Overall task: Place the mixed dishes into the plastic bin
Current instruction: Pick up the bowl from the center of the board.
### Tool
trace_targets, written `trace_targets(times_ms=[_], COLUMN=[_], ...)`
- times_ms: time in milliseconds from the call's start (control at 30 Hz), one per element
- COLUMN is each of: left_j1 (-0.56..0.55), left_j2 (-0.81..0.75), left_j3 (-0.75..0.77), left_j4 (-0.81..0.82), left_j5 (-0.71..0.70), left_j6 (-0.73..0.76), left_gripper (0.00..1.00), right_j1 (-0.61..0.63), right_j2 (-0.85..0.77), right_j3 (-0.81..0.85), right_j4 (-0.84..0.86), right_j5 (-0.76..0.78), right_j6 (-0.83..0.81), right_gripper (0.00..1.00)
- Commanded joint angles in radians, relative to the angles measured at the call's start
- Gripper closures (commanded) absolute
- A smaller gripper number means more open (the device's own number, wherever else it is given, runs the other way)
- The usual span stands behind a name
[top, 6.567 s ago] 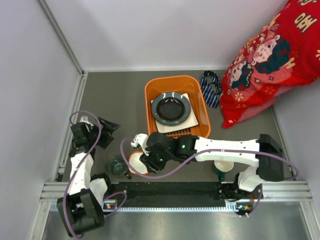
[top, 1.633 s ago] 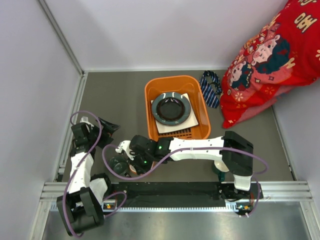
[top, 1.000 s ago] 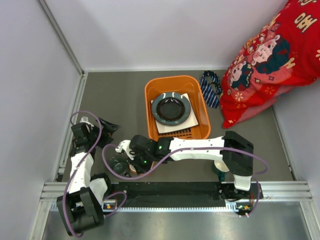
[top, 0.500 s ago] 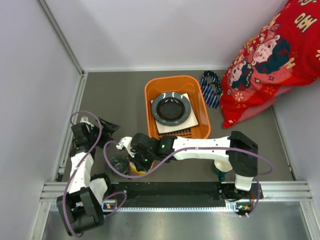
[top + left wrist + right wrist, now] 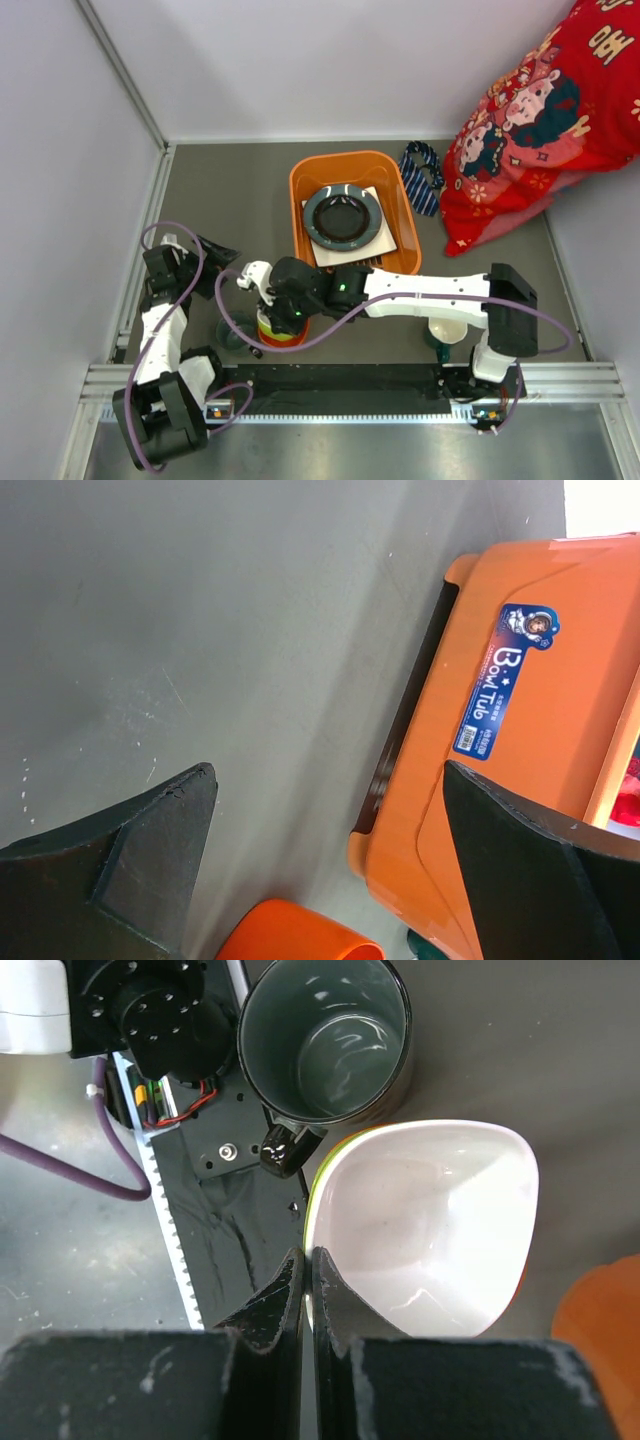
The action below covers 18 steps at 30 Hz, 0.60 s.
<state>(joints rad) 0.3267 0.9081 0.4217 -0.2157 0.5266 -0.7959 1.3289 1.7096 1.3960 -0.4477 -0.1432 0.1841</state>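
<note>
My right gripper (image 5: pixel 306 1265) is shut on the rim of the orange bowl (image 5: pixel 425 1225), which is white inside. In the top view the bowl (image 5: pixel 279 331) hangs tilted in that gripper (image 5: pixel 272 313), just right of the small dark teal cup (image 5: pixel 231 331). The cup (image 5: pixel 325 1035) stands upright and empty. The orange plastic bin (image 5: pixel 308 183) holds the white square plate (image 5: pixel 384 237) with the round blue-grey plate (image 5: pixel 343 217) on it. The cream mug (image 5: pixel 447 331) shows under my right arm. My left gripper (image 5: pixel 213 262) is open at the left, with its jaws (image 5: pixel 328 770) empty and the bin's side (image 5: pixel 500 730) ahead.
A striped blue necktie (image 5: pixel 422 176) lies right of the bin. A red patterned cloth (image 5: pixel 540 110) fills the back right corner. White walls close the left and back sides. A black rail (image 5: pixel 340 378) runs along the near edge.
My right gripper, shut on the bowl's rim, has raised and tilted the bowl and carried it a little right, away from the cup. The left arm has not moved.
</note>
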Motion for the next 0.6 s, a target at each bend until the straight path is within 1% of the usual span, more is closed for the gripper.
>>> trace_targets(times_ms=[0, 333, 567], left_j1=[0.005, 0.006, 0.006], left_j2=[-0.003, -0.003, -0.005], left_j3=[-0.006, -0.008, -0.001], left_j4=[0.049, 0.050, 0.058], left_j5=[0.004, 0.006, 0.032], left_j6=[0.009, 0.009, 0.001], left_gripper=[0.01, 0.01, 0.01], right_j1=[0.016, 0.016, 0.016], right_j2=[-0.074, -0.175, -0.185], right_j3=[0.051, 0.060, 0.087], right_j4=[0.052, 0.101, 0.087], right_j5=[-0.012, -0.127, -0.144], right_j6=[0.006, 0.018, 0.018], right_gripper=[1.00, 1.00, 1.00])
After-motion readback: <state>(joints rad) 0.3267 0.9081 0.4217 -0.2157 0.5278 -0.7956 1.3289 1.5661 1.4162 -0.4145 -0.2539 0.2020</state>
